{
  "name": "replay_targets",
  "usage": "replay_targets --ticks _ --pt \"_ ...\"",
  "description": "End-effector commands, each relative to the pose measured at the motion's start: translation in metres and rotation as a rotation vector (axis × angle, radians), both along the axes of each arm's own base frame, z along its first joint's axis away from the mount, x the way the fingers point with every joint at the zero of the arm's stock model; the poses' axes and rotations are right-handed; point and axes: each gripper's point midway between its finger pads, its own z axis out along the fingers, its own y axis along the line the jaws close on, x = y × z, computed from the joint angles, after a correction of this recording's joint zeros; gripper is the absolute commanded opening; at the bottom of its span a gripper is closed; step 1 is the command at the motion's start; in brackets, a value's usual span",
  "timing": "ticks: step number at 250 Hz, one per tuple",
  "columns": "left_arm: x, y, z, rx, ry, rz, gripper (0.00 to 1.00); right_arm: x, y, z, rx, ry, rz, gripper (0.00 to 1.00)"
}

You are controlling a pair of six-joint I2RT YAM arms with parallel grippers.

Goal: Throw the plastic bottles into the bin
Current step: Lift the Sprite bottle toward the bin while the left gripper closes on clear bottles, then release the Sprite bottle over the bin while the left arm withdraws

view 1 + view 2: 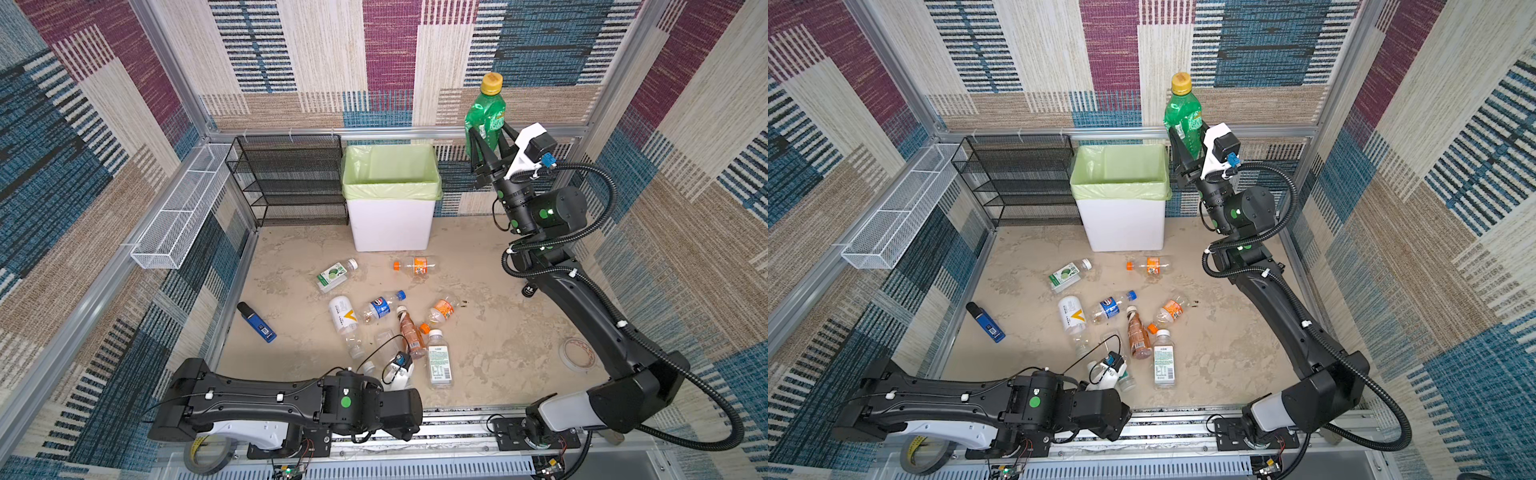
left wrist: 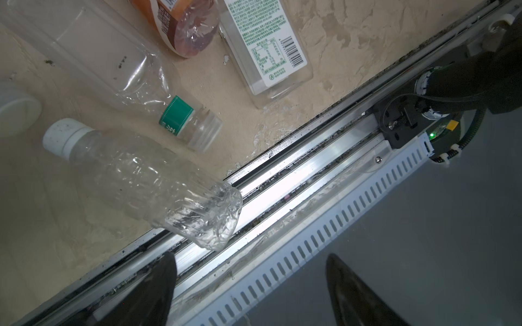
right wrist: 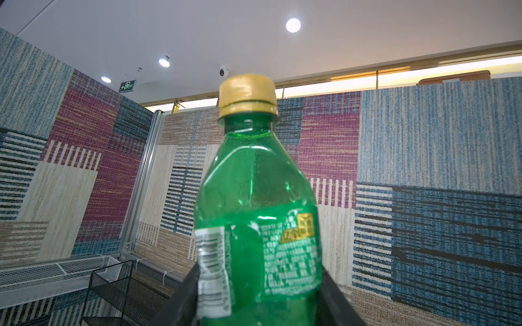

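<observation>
The right claw (image 1: 488,129) pinches the green bottle (image 1: 485,109) upright, cap skyward, high beside the bin (image 1: 390,224), off its right rim, not over the mouth yet, so I'd say the drop needs a swing leftward.

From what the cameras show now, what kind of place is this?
Probably a robot test cell inside an office building: carpet-covered partition walls, a mounting rail at the front, and an exit sign under the ceiling.
</observation>
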Motion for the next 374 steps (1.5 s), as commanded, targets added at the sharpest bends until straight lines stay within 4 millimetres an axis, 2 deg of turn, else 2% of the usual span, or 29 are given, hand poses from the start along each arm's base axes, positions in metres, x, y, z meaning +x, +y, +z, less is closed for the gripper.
replay_targets --ticks 1,28,43,71,128,204,270,305,336,355,374 --pt "-0.004 -0.003 -0.003 0.013 0.002 0.031 0.79 -0.006 -0.002 0.004 0.015 -0.038 0.004 0.46" --pt "-0.011 -0.006 -0.015 0.028 0.032 0.031 0.71 -0.001 -0.001 -0.004 0.016 -0.003 0.002 0.46" --pt "-0.011 0.001 -0.023 0.078 0.011 0.059 0.69 0.002 -0.001 -0.009 0.017 0.010 0.003 0.46" --pt "-0.002 0.015 -0.039 0.211 -0.081 0.111 0.71 0.006 0.001 -0.016 0.011 0.036 0.005 0.46" --pt "0.014 0.025 -0.056 0.407 -0.237 0.127 0.76 0.008 0.003 -0.018 0.022 0.065 0.030 0.46" --pt "0.029 0.052 -0.076 0.453 -0.300 0.149 0.77 0.011 0.001 -0.021 0.041 0.082 0.028 0.46" --pt "0.064 0.070 -0.085 0.382 -0.294 0.187 0.78 0.028 0.012 -0.023 0.027 0.106 0.048 0.46" --pt "0.077 0.066 -0.081 0.345 -0.293 0.169 0.79 0.035 0.020 -0.023 0.008 0.101 0.067 0.46" --pt "0.079 0.040 -0.070 0.274 -0.257 0.085 0.87 0.029 0.017 -0.016 0.040 0.034 0.075 0.46" --pt "0.084 0.027 -0.053 0.209 -0.251 0.065 0.90 0.024 0.018 -0.011 0.058 -0.011 0.096 0.46" --pt "0.094 0.023 -0.031 0.150 -0.263 0.075 0.91 0.021 0.018 -0.006 0.081 -0.055 0.114 0.45"
